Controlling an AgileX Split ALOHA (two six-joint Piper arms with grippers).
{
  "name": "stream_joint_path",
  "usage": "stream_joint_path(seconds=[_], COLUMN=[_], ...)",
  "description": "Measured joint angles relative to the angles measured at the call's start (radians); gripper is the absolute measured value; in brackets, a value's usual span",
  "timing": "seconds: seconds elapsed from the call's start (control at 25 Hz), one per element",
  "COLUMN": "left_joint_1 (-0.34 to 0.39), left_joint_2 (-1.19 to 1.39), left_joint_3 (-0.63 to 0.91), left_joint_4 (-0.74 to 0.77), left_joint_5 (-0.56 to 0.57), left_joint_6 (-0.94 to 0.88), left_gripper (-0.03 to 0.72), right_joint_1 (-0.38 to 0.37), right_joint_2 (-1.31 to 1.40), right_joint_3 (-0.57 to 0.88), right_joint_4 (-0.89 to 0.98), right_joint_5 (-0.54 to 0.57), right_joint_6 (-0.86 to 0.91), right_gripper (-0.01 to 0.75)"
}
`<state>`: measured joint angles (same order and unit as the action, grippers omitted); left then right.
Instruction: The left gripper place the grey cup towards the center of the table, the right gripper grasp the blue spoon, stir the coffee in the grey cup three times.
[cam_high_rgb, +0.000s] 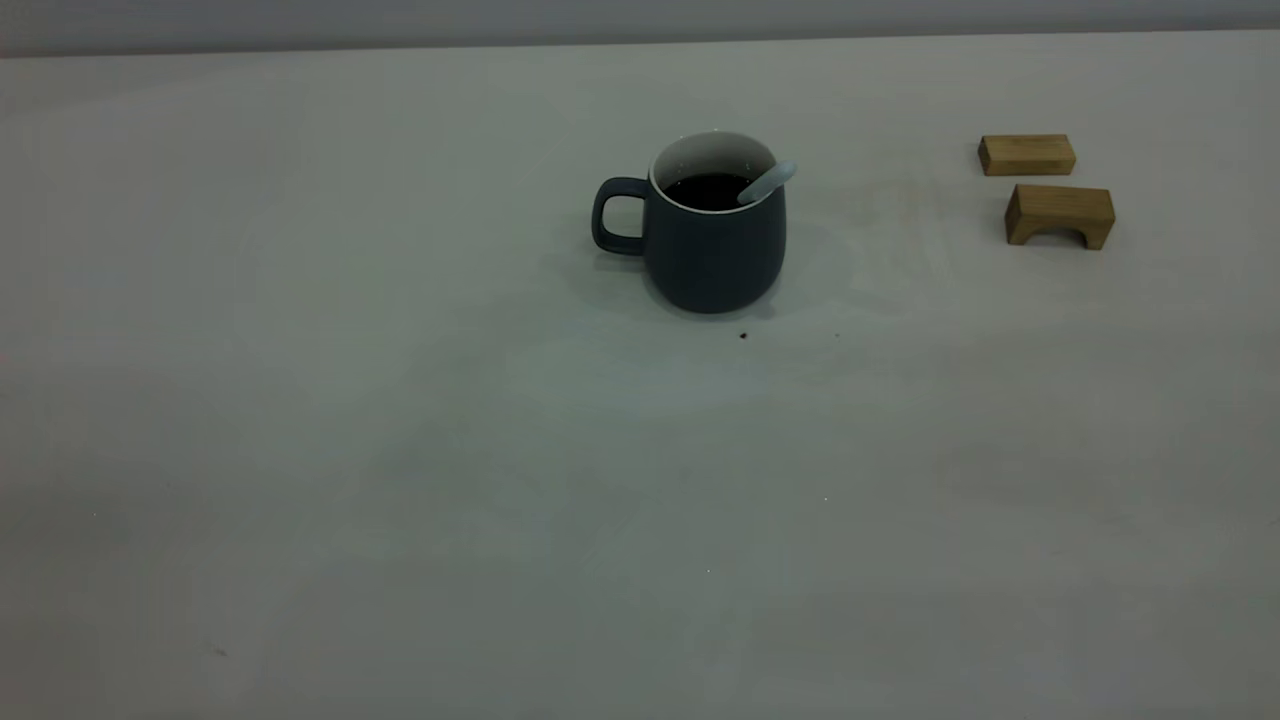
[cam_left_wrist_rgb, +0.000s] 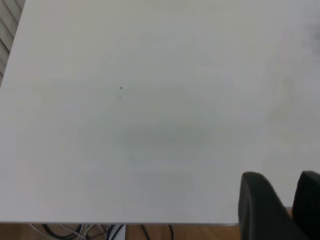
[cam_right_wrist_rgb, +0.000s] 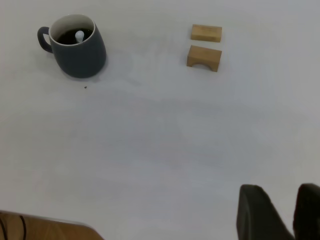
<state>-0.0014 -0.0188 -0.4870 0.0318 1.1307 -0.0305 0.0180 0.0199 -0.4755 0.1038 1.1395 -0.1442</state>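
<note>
Grey cup (cam_high_rgb: 712, 245) is sitting mid-table (cam_high_rgb: 400, 480) in the exterior view, coffee (cam_high_rgb: 708, 190) inside, blue spoon (cam_high_rgb: 768, 182) leaning on its rim, two wooden blocks (cam_high_rgb: 1045, 190) well apart. Left wrist view: the left gripper (cam_left_wrist_rgb: 282, 202) is hovering narrowly parted over bare table. Right wrist view: the right gripper (cam_right_wrist_rgb: 282, 205) is hanging narrowly parted, holding nothing, far from the cup.

Two small wooden blocks sit near each other but apart, toward the right side in the exterior view. The plain rectangular block (cam_high_rgb: 1027, 155) lies flat, farther from the camera. The arched block (cam_high_rgb: 1059, 215) stands just in front of it on two short legs, its curved cut-out facing the camera.
</note>
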Motion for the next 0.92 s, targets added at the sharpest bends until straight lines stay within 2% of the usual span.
stream_joint_path(seconds=[0.92], left_joint_1=[0.0], left_joint_2=[0.0], left_joint_3=[0.0], left_joint_4=[0.0], left_joint_5=[0.0], left_joint_6=[0.0], left_gripper=[0.238], right_joint_1=[0.0], right_joint_2=[-0.001], right_joint_3=[0.005], right_joint_4=[0.0], right_joint_5=[-0.002], right_joint_6=[0.001], right_gripper=[0.238])
